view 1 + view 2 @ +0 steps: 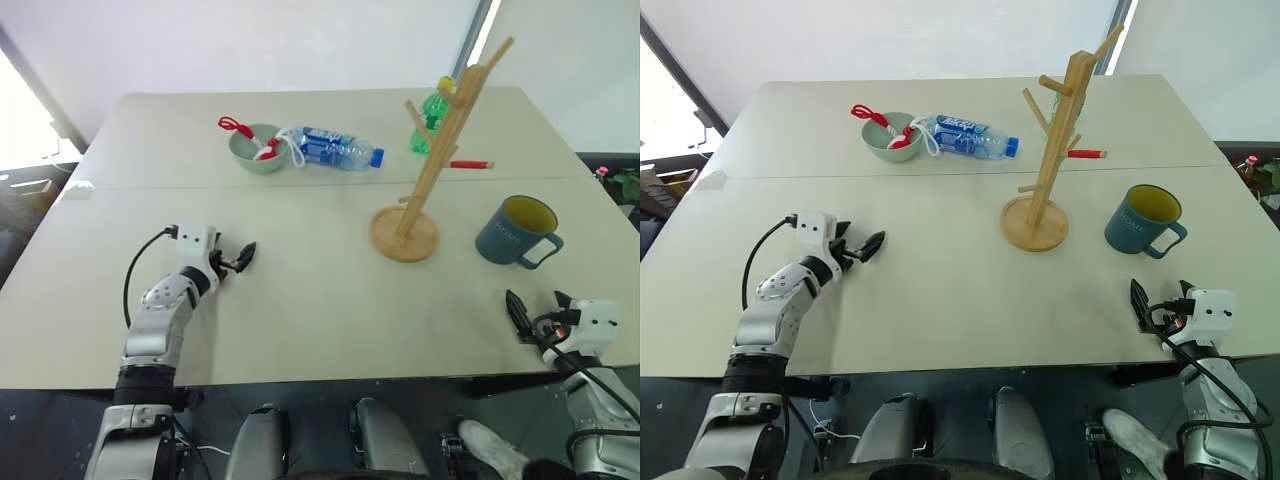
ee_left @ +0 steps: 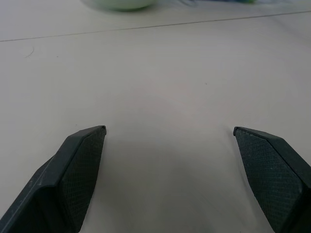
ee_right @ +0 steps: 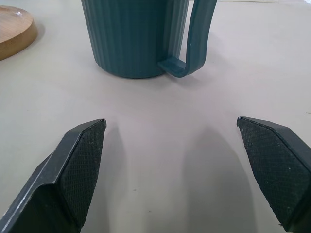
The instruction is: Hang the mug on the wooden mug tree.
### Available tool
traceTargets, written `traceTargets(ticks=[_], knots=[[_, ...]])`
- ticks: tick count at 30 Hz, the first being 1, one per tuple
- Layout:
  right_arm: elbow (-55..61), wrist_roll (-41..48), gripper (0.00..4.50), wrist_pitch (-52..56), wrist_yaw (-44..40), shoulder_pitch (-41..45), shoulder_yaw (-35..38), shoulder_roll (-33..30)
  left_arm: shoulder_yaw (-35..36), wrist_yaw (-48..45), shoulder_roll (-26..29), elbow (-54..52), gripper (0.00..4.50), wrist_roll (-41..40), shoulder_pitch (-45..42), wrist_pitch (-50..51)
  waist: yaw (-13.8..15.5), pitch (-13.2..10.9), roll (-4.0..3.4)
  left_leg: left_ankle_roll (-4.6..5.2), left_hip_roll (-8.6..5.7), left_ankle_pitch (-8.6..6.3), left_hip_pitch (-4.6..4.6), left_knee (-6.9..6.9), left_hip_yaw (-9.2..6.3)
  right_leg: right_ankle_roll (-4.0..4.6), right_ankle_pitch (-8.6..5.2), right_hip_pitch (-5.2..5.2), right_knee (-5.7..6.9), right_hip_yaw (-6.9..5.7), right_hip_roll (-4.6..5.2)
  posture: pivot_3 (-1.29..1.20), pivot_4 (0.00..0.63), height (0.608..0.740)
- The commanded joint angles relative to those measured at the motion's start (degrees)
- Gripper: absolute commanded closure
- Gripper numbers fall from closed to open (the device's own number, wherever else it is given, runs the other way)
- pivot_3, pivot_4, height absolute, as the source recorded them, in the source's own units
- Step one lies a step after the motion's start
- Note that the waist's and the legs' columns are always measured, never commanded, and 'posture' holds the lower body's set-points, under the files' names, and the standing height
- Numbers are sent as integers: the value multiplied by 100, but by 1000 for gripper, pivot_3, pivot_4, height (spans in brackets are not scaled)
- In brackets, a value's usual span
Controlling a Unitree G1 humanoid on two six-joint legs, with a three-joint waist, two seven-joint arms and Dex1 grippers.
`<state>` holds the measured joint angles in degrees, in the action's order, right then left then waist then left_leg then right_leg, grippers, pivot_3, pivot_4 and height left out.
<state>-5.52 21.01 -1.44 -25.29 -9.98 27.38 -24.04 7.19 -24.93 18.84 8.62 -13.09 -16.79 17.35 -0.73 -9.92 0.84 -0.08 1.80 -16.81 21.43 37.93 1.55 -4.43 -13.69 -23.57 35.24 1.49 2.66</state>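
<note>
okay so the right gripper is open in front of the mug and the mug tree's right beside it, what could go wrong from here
1. The mug stands upright with its handle turned toward the open right gripper. A straight advance would likely meet the handle first and might push or spin the mug rather than grip it.
2. The wooden mug tree stands freely on its round base close beside the mug, and its pole leans. Bumping it while lifting or hooking the mug could probably tip it.

Colours across the beige tabletop (image 1: 300, 300)

Ribbed dark teal ceramic mug (image 1: 515, 232) has a yellow-olive inside; slanted wooden mug tree (image 1: 420, 180) is pale tan; round bowl (image 1: 256, 150) is pale green.
</note>
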Motion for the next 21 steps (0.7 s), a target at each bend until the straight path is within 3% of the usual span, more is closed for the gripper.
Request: traceTargets(ticks=[1, 11, 21], knots=[[23, -5, 44, -78, -61, 23, 49, -97, -78, -50, -12, -326, 0, -41, 80, 64, 0, 0, 0, 0, 0, 0, 0, 0, 0, 0, 0, 0, 0, 0, 0, 0, 150, 740], [384, -32, 44, -62, 73, -147, 66, -4, -481, -541, -108, -592, 0, -173, 48, 326, 14, 1, -2, 0, -1, 0, 0, 0, -1, 1, 0, 0, 0, 0, 0, 0, 150, 740], [425, -66, 44, -61, 603, 182, 154, 71, -2067, -2649, -10, -2097, 0, -755, 245, 202, -13, 2, -4, 0, 0, 0, 4, 0, 1, 3, -1, -3, -3, 4, 1, 0, 150, 740]])
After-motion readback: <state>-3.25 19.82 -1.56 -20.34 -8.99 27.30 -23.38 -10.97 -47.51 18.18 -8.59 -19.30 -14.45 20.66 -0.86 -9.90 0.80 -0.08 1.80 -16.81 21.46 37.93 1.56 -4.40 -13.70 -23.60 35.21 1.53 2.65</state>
